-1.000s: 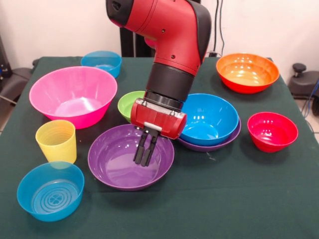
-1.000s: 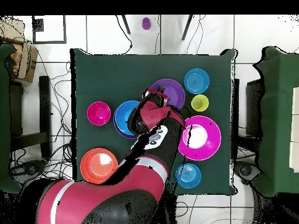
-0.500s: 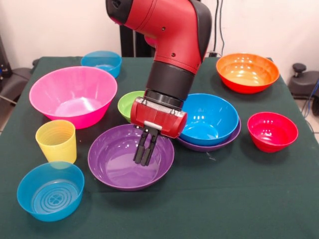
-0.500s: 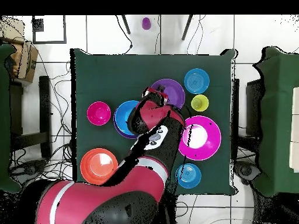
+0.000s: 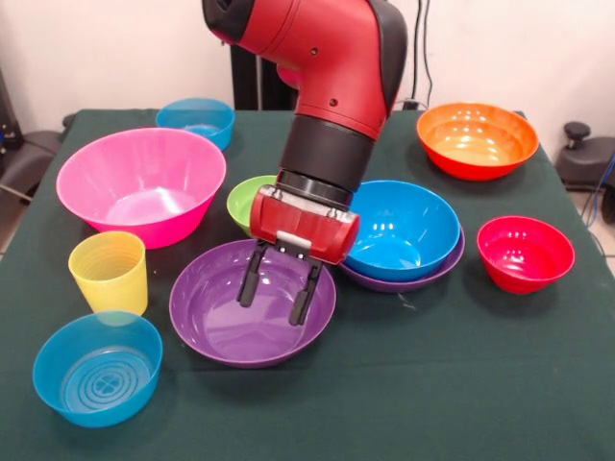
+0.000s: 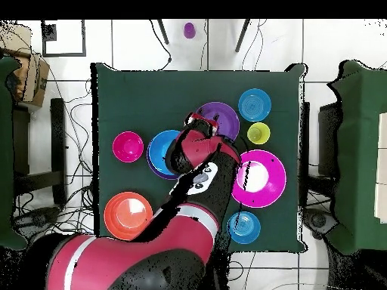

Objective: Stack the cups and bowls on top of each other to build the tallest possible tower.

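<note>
My gripper (image 5: pixel 277 290) hangs open above the wide purple bowl (image 5: pixel 207 315), its fingers spread well above the bowl's floor with nothing between them. To its right a blue bowl (image 5: pixel 408 230) sits nested in a second purple bowl (image 5: pixel 450 266). A green bowl (image 5: pixel 248 197) is partly hidden behind the wrist. The large pink bowl (image 5: pixel 141 181), a ribbed yellow cup (image 5: pixel 109 272) and a translucent blue bowl (image 5: pixel 97 368) stand at the left. A red bowl (image 5: pixel 526 253) and an orange bowl (image 5: pixel 477 139) stand at the right.
Another translucent blue bowl (image 5: pixel 196 117) stands at the back left corner. In the overhead view a small purple cup (image 6: pixel 189 29) lies off the table, beyond its far edge. The arm (image 6: pixel 193 189) covers the table's middle near the base.
The gripper's fingers were shut together over the purple bowl and have now spread open. The arm has barely shifted; no bowl or cup moved.
</note>
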`<state>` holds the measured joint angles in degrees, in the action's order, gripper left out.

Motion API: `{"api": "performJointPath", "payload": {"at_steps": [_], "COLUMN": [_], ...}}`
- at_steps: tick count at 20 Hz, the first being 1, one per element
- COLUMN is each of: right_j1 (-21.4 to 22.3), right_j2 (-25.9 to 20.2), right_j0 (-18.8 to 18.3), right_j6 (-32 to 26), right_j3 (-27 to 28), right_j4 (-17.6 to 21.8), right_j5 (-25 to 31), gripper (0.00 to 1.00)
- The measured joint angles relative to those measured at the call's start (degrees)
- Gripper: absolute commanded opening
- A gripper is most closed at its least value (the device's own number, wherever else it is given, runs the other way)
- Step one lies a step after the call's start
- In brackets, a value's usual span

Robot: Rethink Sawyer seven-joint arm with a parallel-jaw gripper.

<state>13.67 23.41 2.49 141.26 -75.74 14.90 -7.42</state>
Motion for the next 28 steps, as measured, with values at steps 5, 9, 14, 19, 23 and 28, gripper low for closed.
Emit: {"api": "performJointPath", "payload": {"at_steps": [5,9,14,19,23,28], "right_j1": [1.5,2.7,3.9,4.1,2.6,-1.9], "right_j2": [-1.8,-3.8,-6.6,-8.0,-7.3,-4.5], "right_j0": [-1.1,-1.7,-1.9,-1.6,-0.4,2.8], "right_j6": [0.0,0.0,0.0,0.0,0.0,0.0], "right_j3": [0.0,0.0,0.0,0.0,0.4,2.2], "right_j4": [1.5,1.7,1.7,1.6,0.7,-2.6], "right_j5": [0.0,0.0,0.0,0.0,0.0,0.0], "gripper": [1.00,1.00,1.00,1.00,1.00,1.00]}}
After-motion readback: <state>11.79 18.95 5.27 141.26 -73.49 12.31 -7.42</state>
